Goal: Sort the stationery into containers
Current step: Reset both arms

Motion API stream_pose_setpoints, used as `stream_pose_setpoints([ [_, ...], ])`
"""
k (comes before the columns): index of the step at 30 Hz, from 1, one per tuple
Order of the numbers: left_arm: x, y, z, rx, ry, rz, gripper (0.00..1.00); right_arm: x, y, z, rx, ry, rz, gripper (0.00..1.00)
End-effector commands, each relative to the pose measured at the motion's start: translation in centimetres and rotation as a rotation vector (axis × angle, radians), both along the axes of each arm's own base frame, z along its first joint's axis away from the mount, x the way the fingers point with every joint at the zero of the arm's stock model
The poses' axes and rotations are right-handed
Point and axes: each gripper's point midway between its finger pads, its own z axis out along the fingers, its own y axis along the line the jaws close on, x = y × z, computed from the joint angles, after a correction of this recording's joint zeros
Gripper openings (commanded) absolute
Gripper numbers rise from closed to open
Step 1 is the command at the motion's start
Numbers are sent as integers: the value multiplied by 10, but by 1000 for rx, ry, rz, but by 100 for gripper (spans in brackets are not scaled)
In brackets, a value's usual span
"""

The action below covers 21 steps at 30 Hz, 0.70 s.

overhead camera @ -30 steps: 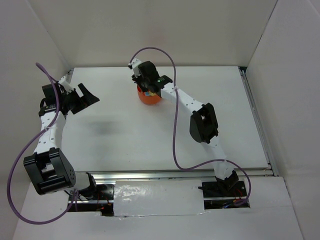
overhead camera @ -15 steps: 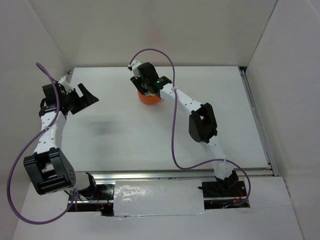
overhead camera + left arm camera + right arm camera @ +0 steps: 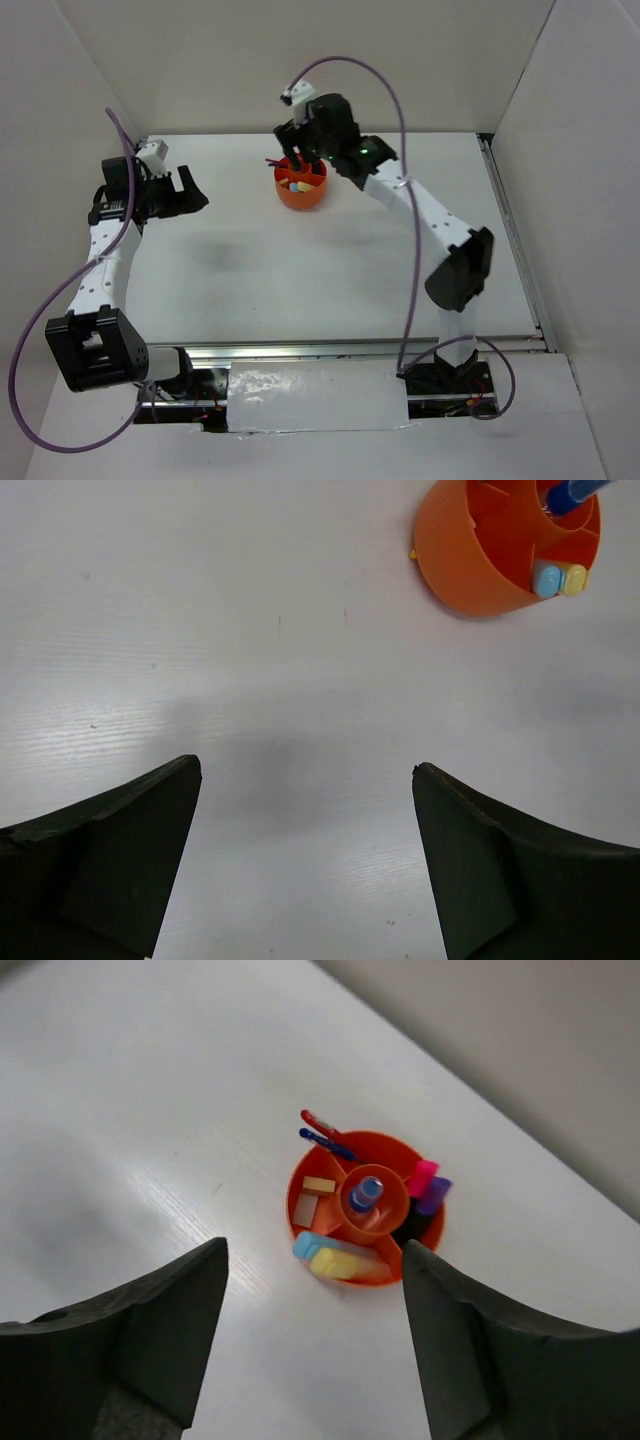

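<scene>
The orange pot [image 3: 300,186] stands at the back middle of the table and holds the stationery. In the right wrist view the pot [image 3: 300,1192] has a blue-capped bottle [image 3: 366,1192] in its central tube. Round the tube are a pink highlighter [image 3: 423,1175], a purple marker [image 3: 436,1193], red and blue pens [image 3: 322,1132], tan erasers [image 3: 317,1186], a blue strip [image 3: 308,1246] and a yellow stick [image 3: 335,1263]. My right gripper [image 3: 315,1250] hangs open high above the pot [image 3: 303,150], holding nothing. My left gripper [image 3: 195,188] is open and empty over bare table [image 3: 306,765], well left of the pot [image 3: 470,560].
White walls close in the table on the left, back and right. A rail [image 3: 515,235] runs along the right edge. Purple cables loop off both arms. The right arm's elbow [image 3: 462,270] sticks out at the right.
My right gripper has opened and lifted up off the pot, and its elbow has swung to the right. My left gripper has shifted slightly right, still open.
</scene>
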Motion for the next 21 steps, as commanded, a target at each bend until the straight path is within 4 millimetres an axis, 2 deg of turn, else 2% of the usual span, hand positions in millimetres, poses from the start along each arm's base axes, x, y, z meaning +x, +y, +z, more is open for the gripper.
stream_pose_setpoints([
  [1,-4,8,2,115,3,-27,99,-25,-62,78,99,-84,-76,78],
  [2,-6,9,-2,123,21,-21,99,-20,-88,73,92,-61,-124,79],
  [3,-7,11,-6,134,32,-18,99,-21,-106,55,72,-15,-155,82],
  [4,-8,13,-9,151,37,-20,99,-28,-124,64,93,-16,-173,84],
  [5,-9,16,-10,167,36,-14,99,-29,-141,59,102,13,-209,85],
  [6,-10,17,-10,180,30,-14,99,-25,-175,38,82,68,-285,87],
  [7,-11,19,-14,196,33,-14,99,-34,-197,48,97,54,-323,87],
  [8,-12,21,-12,208,21,-6,99,-38,-209,45,117,70,-330,89],
  [9,-12,22,-14,218,21,-8,99,-47,-238,36,116,81,-383,91],
  [10,-13,23,-14,228,20,-4,99,-52,-252,34,113,75,-405,92],
  [11,-14,26,-14,236,23,6,99,-58,-264,16,99,103,-425,94],
  [12,-14,27,-15,240,27,11,99,-67,-286,24,108,75,-465,94],
  [13,-15,28,-14,241,26,18,99,-71,-298,21,104,72,-489,95],
  [14,-15,28,-12,243,22,19,99,-75,-307,6,99,98,-508,95],
  [15,-15,28,-13,240,21,21,99,-81,-326,10,110,83,-549,95],
  [17,-16,25,-7,237,-3,18,99,-90,-345,1,129,109,-584,95],
  [18,-16,26,-8,238,2,22,99,-93,-343,-1,134,118,-571,95],
  [19,-17,25,-7,242,-3,21,99,-95,-352,-4,142,127,-594,96],
  [21,-17,26,-6,254,0,17,100,-101,-354,-12,155,152,-587,96],
])
